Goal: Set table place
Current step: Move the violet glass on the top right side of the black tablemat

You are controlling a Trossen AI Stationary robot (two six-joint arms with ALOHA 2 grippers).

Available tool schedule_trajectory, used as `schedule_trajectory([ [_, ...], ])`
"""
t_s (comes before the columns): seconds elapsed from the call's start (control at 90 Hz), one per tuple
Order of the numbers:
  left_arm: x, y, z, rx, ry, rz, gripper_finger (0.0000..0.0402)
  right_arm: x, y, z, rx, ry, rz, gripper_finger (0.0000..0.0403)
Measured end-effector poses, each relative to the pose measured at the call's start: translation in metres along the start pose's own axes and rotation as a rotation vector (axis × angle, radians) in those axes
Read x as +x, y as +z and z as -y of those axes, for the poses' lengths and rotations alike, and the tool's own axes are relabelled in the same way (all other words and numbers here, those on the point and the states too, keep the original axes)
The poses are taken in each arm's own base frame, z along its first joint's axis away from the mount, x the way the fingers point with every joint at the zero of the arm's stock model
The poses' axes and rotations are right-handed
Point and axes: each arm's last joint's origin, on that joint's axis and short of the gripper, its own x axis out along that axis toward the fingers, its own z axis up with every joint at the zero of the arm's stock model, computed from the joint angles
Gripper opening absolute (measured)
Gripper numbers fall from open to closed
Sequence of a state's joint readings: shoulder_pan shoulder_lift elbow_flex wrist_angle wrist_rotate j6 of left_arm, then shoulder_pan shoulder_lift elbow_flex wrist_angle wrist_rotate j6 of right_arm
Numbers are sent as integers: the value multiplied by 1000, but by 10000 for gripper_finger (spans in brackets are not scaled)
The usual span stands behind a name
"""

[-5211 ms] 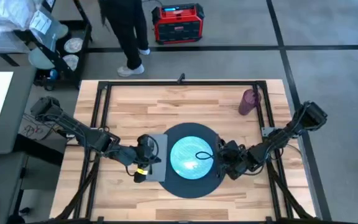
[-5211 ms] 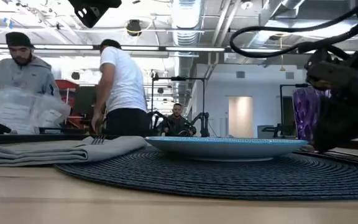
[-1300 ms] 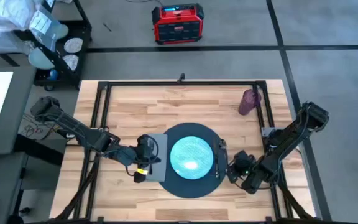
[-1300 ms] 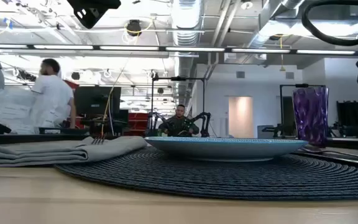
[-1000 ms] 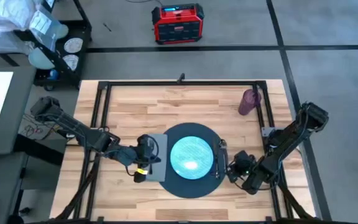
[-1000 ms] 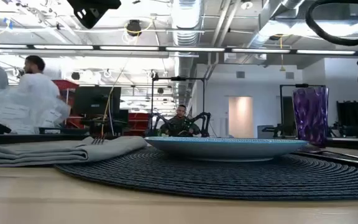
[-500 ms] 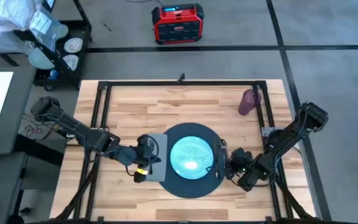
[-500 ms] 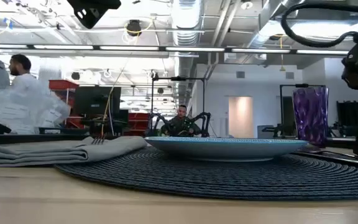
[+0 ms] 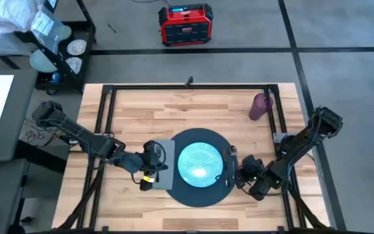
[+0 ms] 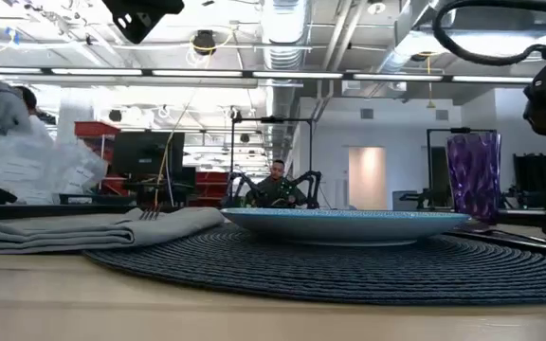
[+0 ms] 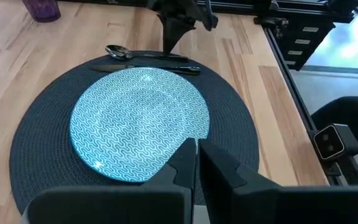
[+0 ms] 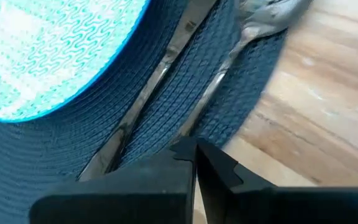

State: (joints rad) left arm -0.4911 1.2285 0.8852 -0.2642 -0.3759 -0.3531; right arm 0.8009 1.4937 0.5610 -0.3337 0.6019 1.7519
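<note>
Since a second ago our right gripper (image 9: 240, 174) has stayed at the mat's (image 9: 199, 195) rim, fingers pressed together on nothing, just beside the knife (image 12: 160, 71) and spoon (image 12: 253, 31) lying there. The teal plate (image 9: 200, 163) sits centred on the mat. Our left gripper (image 9: 153, 164) rests clenched over the napkin (image 10: 83, 230). The purple cup (image 9: 260, 106) stands well apart.
</note>
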Motion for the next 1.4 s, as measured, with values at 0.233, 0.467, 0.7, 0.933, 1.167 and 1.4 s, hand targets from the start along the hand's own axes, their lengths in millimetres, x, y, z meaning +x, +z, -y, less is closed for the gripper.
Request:
schedule_trajectory([
  [0.233, 0, 0, 0, -8, 0, 0, 0, -3, 0, 6, 28, -21, 100, 0],
  [0.467, 0, 0, 0, -9, 0, -1, 0, -4, 3, 7, 29, -12, 174, 0],
  [0.7, 0, 0, 0, -10, 0, 0, 0, -36, 42, 4, -65, -119, 331, 0],
  [0.933, 0, 0, 0, -10, 0, 0, 0, -95, 104, -18, -274, -161, 365, 51],
  [1.167, 0, 0, 0, -10, 0, 1, 0, -148, 173, 6, -215, -274, 296, 147],
  [1.4, 0, 0, 0, -9, 0, 0, 0, -155, 207, 38, -145, -376, 144, 191],
])
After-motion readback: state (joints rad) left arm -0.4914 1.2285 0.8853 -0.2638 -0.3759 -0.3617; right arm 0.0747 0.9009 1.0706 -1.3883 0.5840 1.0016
